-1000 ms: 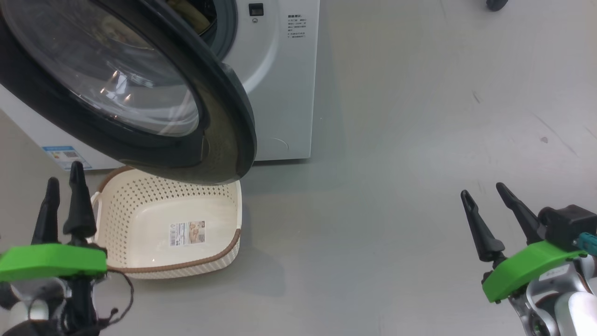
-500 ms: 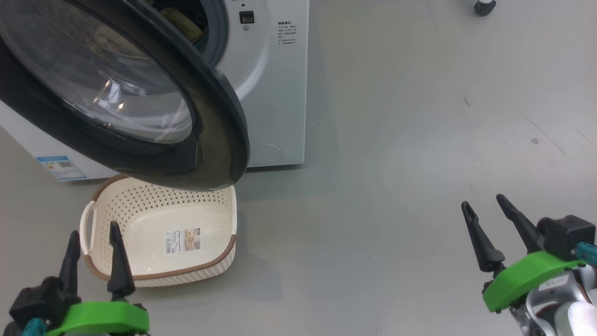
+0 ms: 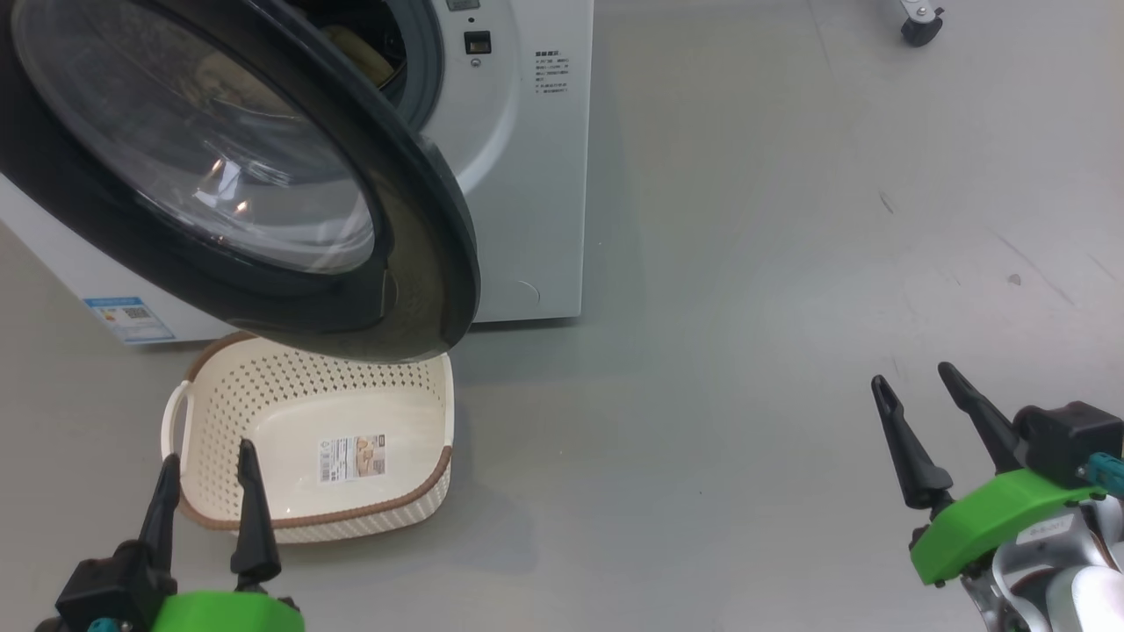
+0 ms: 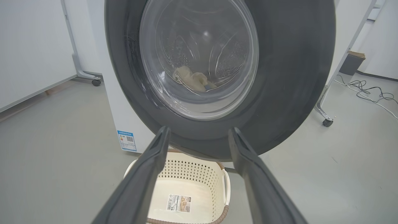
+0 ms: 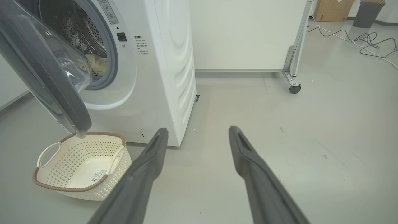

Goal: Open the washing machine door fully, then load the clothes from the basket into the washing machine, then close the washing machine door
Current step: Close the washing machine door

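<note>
**Item 1. Washing machine door** [image 3: 421, 263]: large, round, with a wide glossy black rim and a bulging clear glass bowl window [image 3: 202, 149].
Position: swung out from the big white front-loading washing machine [image 3: 527, 175] and standing at an angle to its front. The free edge points to the robot's right. The hinge side runs out of the head view on the left.

**Item 2. Clothes** [image 4: 191, 79]: soft cream-yellow fabric.
Position: inside the drum. They show through the glass in the left wrist view and past the door's edge in the right wrist view.

**Item 3. Basket** [image 3: 369, 527]: small cream perforated plastic with a brown braided rim.
Position: on the grey floor [image 3: 746, 263], just before the machine, with its far end under the door's lower rim. It holds nothing but its label sticker.

**Item 4. Left gripper** [image 3: 207, 455]: two long dark fingers spread apart, holding nothing.
Position: low, on the near side of the basket, apart from the door. In its own wrist view the fingers point straight at the door's outer face.

**Item 5. Right gripper** [image 3: 911, 376]: fingers spread, empty.
Position: well apart to the right over bare floor, aimed past the machine's right corner.

**Assessment:** loading appears done, and closing the door remains. The door's outer face lies ahead of and above the left gripper, so the left arm is the nearer one. A push on that face near the free right edge, toward the machine, would likely swing it shut.
</note>
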